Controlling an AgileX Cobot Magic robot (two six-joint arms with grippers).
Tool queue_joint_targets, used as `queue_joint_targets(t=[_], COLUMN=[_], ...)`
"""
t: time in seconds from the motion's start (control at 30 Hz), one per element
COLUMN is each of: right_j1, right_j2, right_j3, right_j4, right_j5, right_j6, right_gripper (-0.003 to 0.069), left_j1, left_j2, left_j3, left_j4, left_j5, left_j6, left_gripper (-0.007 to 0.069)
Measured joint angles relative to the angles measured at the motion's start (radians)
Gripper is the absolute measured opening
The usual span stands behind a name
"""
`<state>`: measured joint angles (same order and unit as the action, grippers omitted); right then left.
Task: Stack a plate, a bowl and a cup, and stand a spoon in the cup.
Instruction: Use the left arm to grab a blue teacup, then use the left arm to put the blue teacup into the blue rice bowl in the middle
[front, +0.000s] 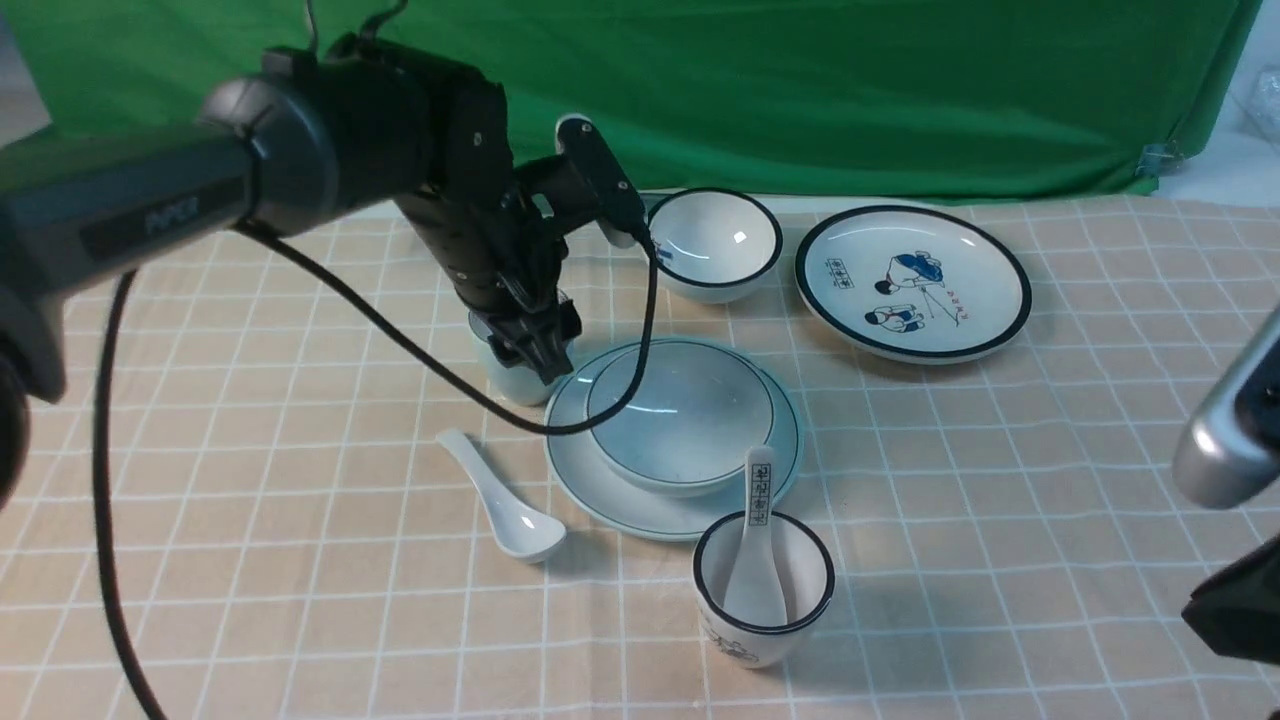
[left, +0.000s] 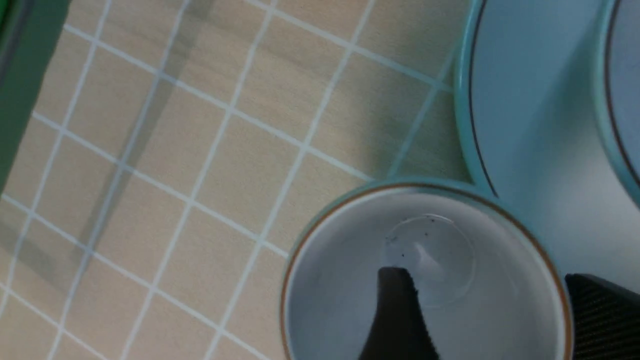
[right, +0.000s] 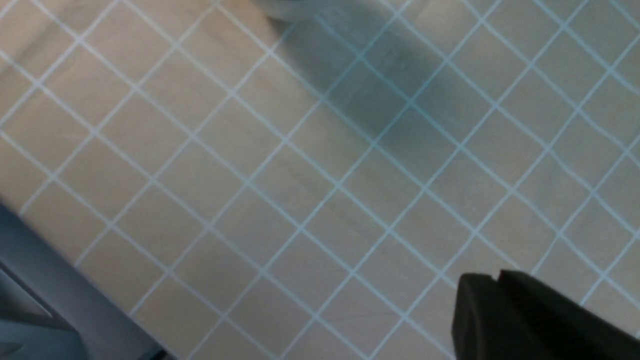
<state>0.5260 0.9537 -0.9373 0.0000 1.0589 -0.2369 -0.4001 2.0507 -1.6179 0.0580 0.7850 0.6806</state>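
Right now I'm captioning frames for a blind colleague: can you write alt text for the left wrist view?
Seen from above, the left end effector straddles the wall of the pale cup, one finger inside, one outside, not closed. The plate and part of the bowl show beside it, on a beige checked cloth.

Two plates (front: 600, 500) (front: 1000, 300), two bowls (front: 680, 415) (front: 715, 240), two cups (front: 512, 388) (front: 805, 585), two spoons (front: 500, 500) (front: 757, 545)

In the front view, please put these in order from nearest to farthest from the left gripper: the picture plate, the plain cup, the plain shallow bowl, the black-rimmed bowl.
1. The plain cup: right at the left gripper, with one finger inside it.
2. The plain shallow bowl: just to the gripper's right.
3. The black-rimmed bowl: farther back and to the right.
4. The picture plate: at the back, farthest right.
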Motion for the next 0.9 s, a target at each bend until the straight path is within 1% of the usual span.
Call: queue_joint_targets(t=[0.03, 0.07, 0.17, 0.2, 0.23, 0.33, 0.4, 0.43, 0.47, 0.57, 0.63, 0.7, 0.73, 0.8, 0.9], right_j1=[0.000, 0.000, 0.000, 0.000, 0.000, 0.000, 0.000, 0.000, 0.000, 0.000, 0.000, 0.000, 0.000, 0.000, 0.000], right_j2=[-0.013, -0.025, -0.051, -0.058, -0.063, -0.075, -0.078, -0.078, -0.078, -0.078, -0.078, -0.078, -0.078, -0.078, -0.078], right_j3=[0.013, 0.020, 0.028, 0.028, 0.029, 0.030, 0.030, 0.030, 0.030, 0.032, 0.032, 0.032, 0.032, 0.032, 0.032], right_j4=[0.000, 0.000, 0.000, 0.000, 0.000, 0.000, 0.000, 0.000, 0.000, 0.000, 0.000, 0.000, 0.000, 0.000, 0.000], right_j5=[-0.001, -0.002, -0.006, -0.011, -0.014, -0.028, -0.028, -0.030, -0.030, -0.033, -0.037, -0.037, -0.037, -0.036, -0.036], right_j6=[0.008, 0.011, 0.016, 0.016, 0.016, 0.018, 0.018, 0.018, 0.018, 0.018, 0.018, 0.018, 0.018, 0.019, 0.035], right_gripper=[0.0073, 0.0074, 0.0077, 0.0078, 0.0080, 0.0088, 0.0090, 0.0091, 0.0091, 0.0093, 0.0095, 0.0097, 0.0098, 0.0100, 0.0105], left_j1=[0.000, 0.000, 0.001, 0.002, 0.003, 0.008, 0.009, 0.005, 0.003, -0.044, -0.093, -0.146, -0.155, -0.184, -0.220], left_j2=[0.012, 0.021, 0.036, 0.037, 0.037, 0.029, 0.005, -0.026, -0.031, -0.082, -0.087, -0.063, -0.060, -0.032, 0.020], left_j3=[0.000, 0.000, 0.000, -0.001, -0.004, -0.046, -0.090, -0.126, -0.135, -0.178, -0.181, -0.175, -0.173, -0.170, -0.167], left_j4=[0.002, 0.005, 0.007, 0.007, 0.009, 0.000, -0.040, -0.105, -0.114, -0.215, -0.229, -0.228, -0.228, -0.222, -0.175], left_j5=[0.000, 0.004, 0.025, 0.034, 0.051, 0.123, 0.193, 0.253, 0.261, 0.351, 0.401, 0.414, 0.413, 0.389, 0.320], left_j6=[0.000, 0.000, 0.000, 0.000, 0.002, 0.001, -0.006, -0.017, -0.019, -0.030, -0.035, -0.044, -0.045, -0.047, -0.052], left_gripper=[0.0358, 0.0310, 0.0122, 0.0075, 0.0049, 0.0040, 0.0040, 0.0040, 0.0040, 0.0040, 0.0040, 0.0040, 0.0040, 0.0040, 0.0040])
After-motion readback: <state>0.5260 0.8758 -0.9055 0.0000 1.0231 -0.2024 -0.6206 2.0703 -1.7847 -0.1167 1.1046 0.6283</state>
